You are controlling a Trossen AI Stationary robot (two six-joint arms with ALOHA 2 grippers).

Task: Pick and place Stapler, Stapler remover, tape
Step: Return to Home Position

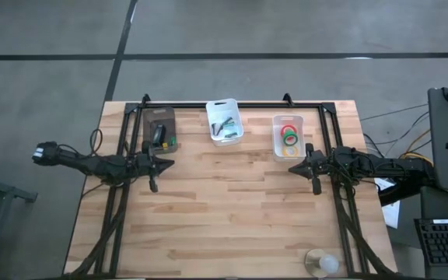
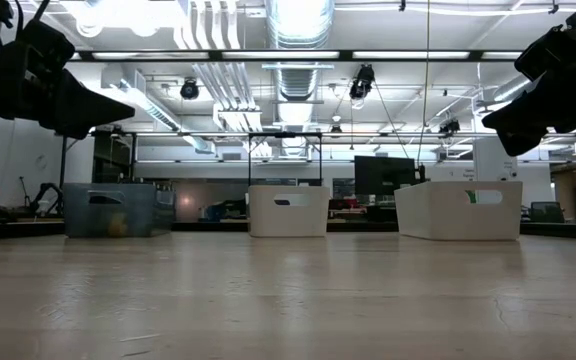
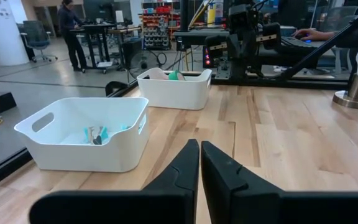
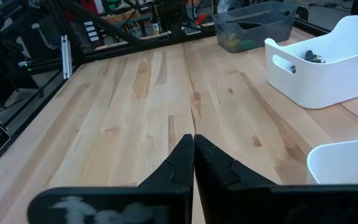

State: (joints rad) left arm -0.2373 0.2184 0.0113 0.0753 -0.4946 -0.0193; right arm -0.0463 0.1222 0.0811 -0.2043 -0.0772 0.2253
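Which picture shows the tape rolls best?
High view: it looks into the white bin, showing the tape rolls. Low and left wrist views show only a green bit; right wrist, just the bin's rim.

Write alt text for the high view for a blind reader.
Three bins line the far edge of a wooden table: dark bin, middle white bin, and right white bin holding tape rolls. The left gripper and right gripper hover shut in front.
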